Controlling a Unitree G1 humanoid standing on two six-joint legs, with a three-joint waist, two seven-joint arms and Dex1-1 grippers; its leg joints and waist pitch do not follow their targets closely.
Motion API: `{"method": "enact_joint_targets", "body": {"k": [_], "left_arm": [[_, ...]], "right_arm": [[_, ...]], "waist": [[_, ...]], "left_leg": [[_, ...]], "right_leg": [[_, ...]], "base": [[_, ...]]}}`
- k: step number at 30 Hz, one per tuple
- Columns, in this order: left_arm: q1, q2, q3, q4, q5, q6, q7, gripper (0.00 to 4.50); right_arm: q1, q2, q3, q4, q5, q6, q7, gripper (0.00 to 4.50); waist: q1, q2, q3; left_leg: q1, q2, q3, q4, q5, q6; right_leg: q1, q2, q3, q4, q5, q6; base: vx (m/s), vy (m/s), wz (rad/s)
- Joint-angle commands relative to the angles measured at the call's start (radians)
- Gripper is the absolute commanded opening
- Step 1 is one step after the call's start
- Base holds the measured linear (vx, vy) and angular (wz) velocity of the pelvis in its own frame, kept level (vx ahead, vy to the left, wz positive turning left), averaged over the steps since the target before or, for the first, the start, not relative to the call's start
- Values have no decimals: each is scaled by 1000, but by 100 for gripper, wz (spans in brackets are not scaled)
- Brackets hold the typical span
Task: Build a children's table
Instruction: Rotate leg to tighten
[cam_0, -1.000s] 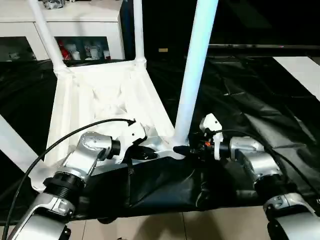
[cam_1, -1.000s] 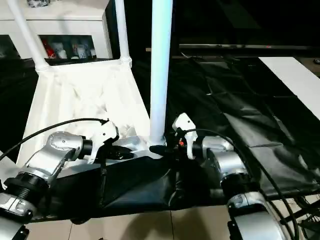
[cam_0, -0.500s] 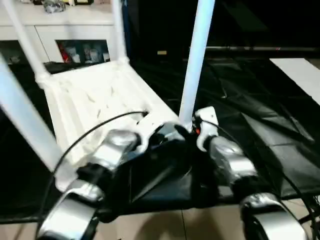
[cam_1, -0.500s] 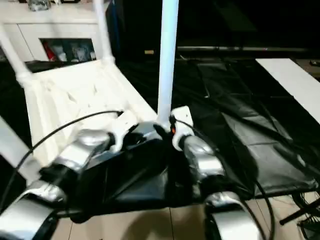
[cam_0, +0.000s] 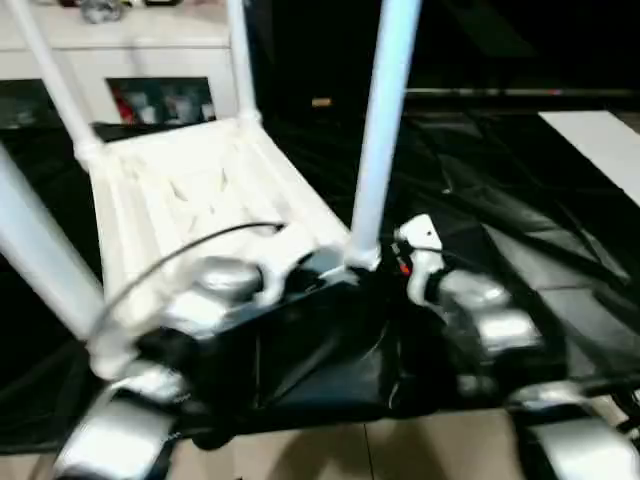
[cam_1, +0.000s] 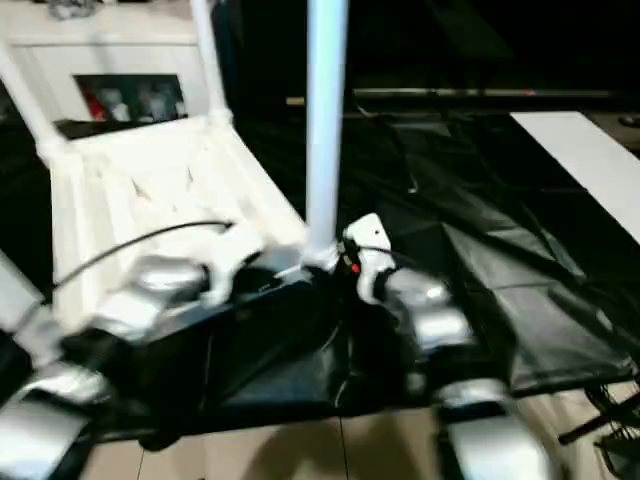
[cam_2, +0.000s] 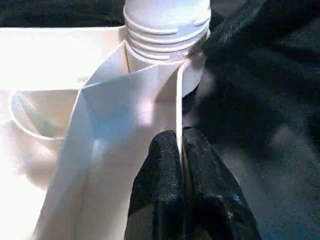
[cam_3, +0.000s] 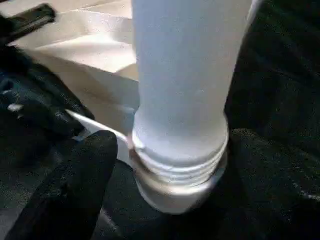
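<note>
The children's table lies upside down: its white ribbed tabletop rests on a black sheet, with white tube legs standing up from the corners. The near right leg sits in its corner socket, and its threaded base shows up close. My right gripper is open and straddles that base, with one black finger on each side. My left gripper is shut on the thin rim of the tabletop, right beside the same socket. In the head views, both grippers meet at this near right corner.
A white cabinet with glass doors stands at the back left. The black sheet spreads far out to the right, with a white panel at its far right edge. Light floor shows in front.
The head view has shifted and blurred. Both grippers stay at the near right corner, and the leg still stands upright in its socket.
</note>
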Motion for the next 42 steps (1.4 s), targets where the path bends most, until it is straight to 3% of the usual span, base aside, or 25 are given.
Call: {"method": "enact_joint_targets", "body": {"k": [1, 5, 8, 14, 19, 23, 28, 30, 31, 34, 37, 38, 42], "left_arm": [[26, 6, -4, -60, -61, -23, -104, 0], [59, 28, -19, -117, -84, -16, -175, 0], [71, 28, -24, -131, -85, -10, -182, 0], [79, 30, -21, -143, -77, 0, -184, 0], [81, 35, -18, -153, -76, 6, -183, 0], [78, 31, -14, -144, -70, 8, -169, 0], [57, 0, 2, -96, -40, 20, -64, 0], [34, -27, 6, -47, -11, 30, 25, 0], [2, -68, 17, 8, 16, 53, 144, 0], [-34, -118, 36, 64, 27, 79, 262, 0], [-73, -174, 36, 124, 46, 67, 373, 0], [-80, -186, 32, 136, 52, 63, 387, 0], [-107, -220, 20, 171, 64, 24, 388, 0]], "right_arm": [[-11, -21, 19, -35, 9, -9, 98, 390], [-15, -36, 22, -25, 1, -35, 135, 390], [-17, -33, 30, -11, 2, -39, 156, 390], [-17, -27, 36, -10, 16, -26, 198, 344], [-14, -26, 34, -10, 21, -27, 217, 289], [-2, -21, 33, -19, 27, -21, 215, 278], [25, 17, 14, -7, 12, -9, 83, 276], [27, 54, -7, 21, -4, 5, -54, 275], [23, 101, -38, 56, -16, 27, -228, 275], [10, 150, -67, 90, -20, 59, -394, 275], [-16, 218, -66, 112, -24, 77, -474, 275], [-22, 236, -64, 114, -26, 75, -487, 275], [-50, 284, -30, 120, -56, 44, -491, 275]], "waist": [[3, -16, -60], [9, -14, -64], [13, -17, -68], [16, -20, -64], [17, -19, -66], [17, -19, -66], [17, -20, -65], [13, -21, -61], [11, -20, -62], [2, -18, -60], [-1, -9, -61], [0, -13, -61], [-2, -10, -62]], "left_leg": [[-16, 20, 7, -61, -144, 92], [-16, 24, 10, -55, -95, 105], [-20, 21, 12, -51, -69, 114], [-20, 21, 15, -53, -103, 108], [-22, 20, 15, -51, -86, 108], [-22, 19, 15, -50, -82, 110], [-20, 18, 13, -54, -98, 93], [-17, 17, 14, -56, -118, 82], [-17, 16, 13, -58, -120, 70], [-15, 13, 12, -62, -143, 38], [-9, 12, 12, -62, -182, 45], [-11, 11, 13, -62, -188, 48], [-15, 11, 12, -63, -182, 55]], "right_leg": [[62, -69, 53, -75, -238, -184], [58, -65, 53, -60, -145, -222], [59, -64, 53, -53, -100, -229], [57, -67, 52, -61, -173, -203], [58, -66, 52, -58, -152, -202], [58, -66, 51, -58, -148, -203], [57, -68, 52, -63, -192, -186], [54, -66, 52, -70, -231, -174], [53, -67, 52, -72, -250, -164], [52, -68, 51, -80, -311, -141], [47, -66, 50, -88, -332, -136], [49, -68, 49, -90, -333, -133], [51, -67, 49, -88, -304, -136]], "base": [[0, 0, 0], [0, 0, 0], [0, 0, 0], [0, 0, 0], [0, 0, 0], [0, 0, 0], [0, 0, 0], [0, 0, 0], [0, 0, 0], [0, 0, 0], [0, 0, 0], [0, 0, 0], [0, 0, 0]]}}
